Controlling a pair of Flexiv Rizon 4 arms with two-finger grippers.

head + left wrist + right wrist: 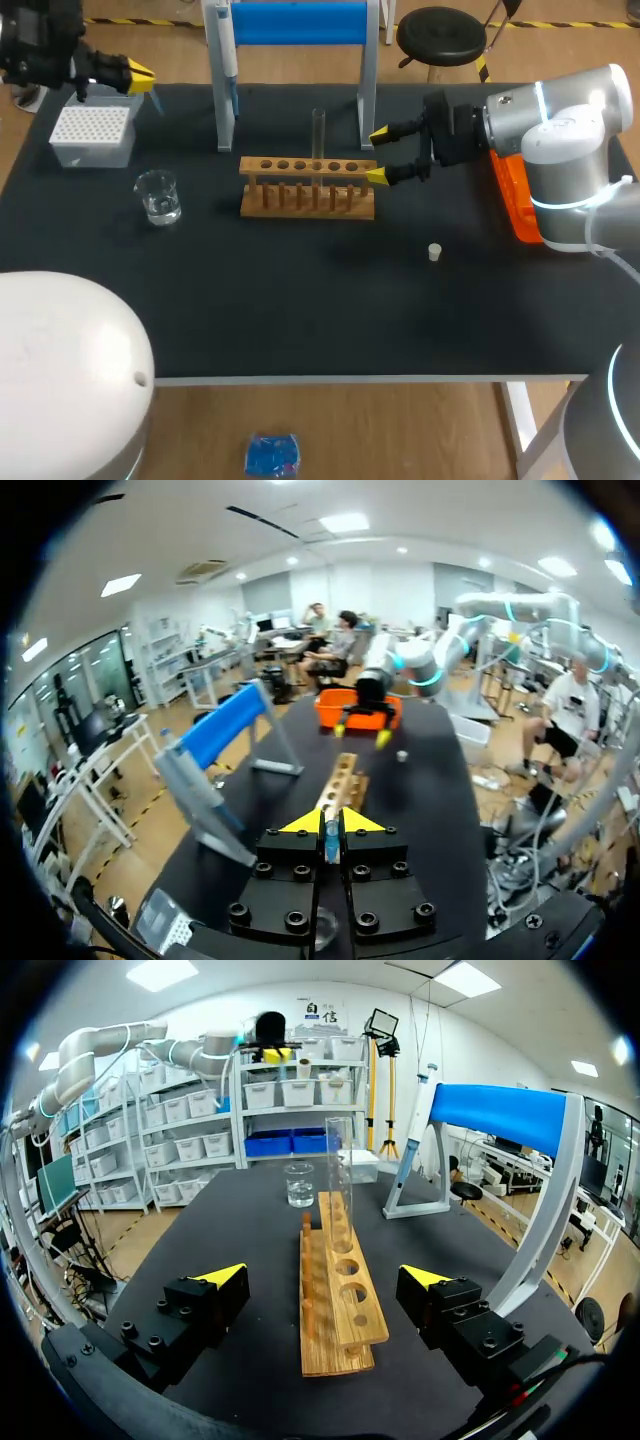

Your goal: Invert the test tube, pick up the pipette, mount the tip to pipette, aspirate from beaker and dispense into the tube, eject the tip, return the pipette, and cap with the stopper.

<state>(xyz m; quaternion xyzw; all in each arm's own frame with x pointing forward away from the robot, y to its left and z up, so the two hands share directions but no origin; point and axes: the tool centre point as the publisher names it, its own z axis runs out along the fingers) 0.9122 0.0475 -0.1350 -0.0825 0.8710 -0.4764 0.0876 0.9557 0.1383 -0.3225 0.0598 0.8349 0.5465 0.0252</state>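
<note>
While the right tool (379,154) gapes by the rack (308,190), centre it on the test tube (318,130) before squeezing; left tool (142,76) seems pinched on a blue sliver (328,842).

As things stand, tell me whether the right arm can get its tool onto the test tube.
Probably yes. The right tool is open at the end of the rack, and the test tube stands upright in it, with nothing between them.
</note>
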